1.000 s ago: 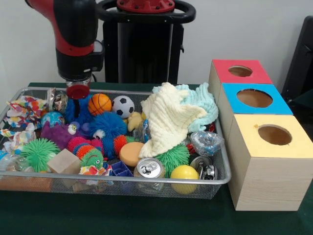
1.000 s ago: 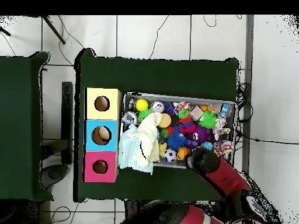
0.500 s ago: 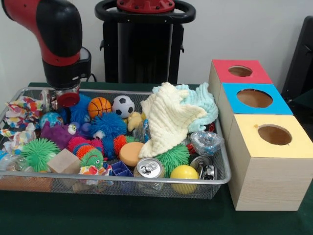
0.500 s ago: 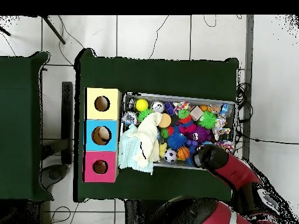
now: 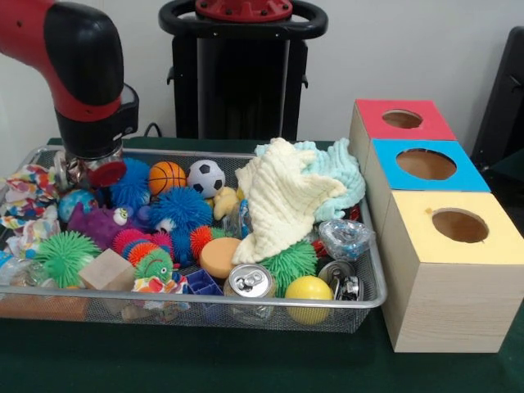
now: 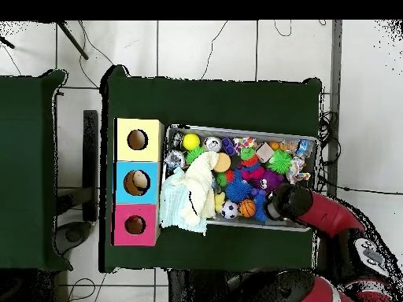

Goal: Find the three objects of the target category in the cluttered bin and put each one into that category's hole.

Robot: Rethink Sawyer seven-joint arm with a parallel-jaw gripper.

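A dark green tabletop [image 5: 246, 364] carries everything, and in the overhead view a second green table [image 6: 27, 165] stands just beside it, apart by a narrow gap. Under both lies a pale tiled floor [image 6: 205, 47] with thin dark cables [image 6: 346, 189] trailing across it. In the front view a black pedestal [image 5: 241, 74] rises against a plain light wall [image 5: 409, 41].
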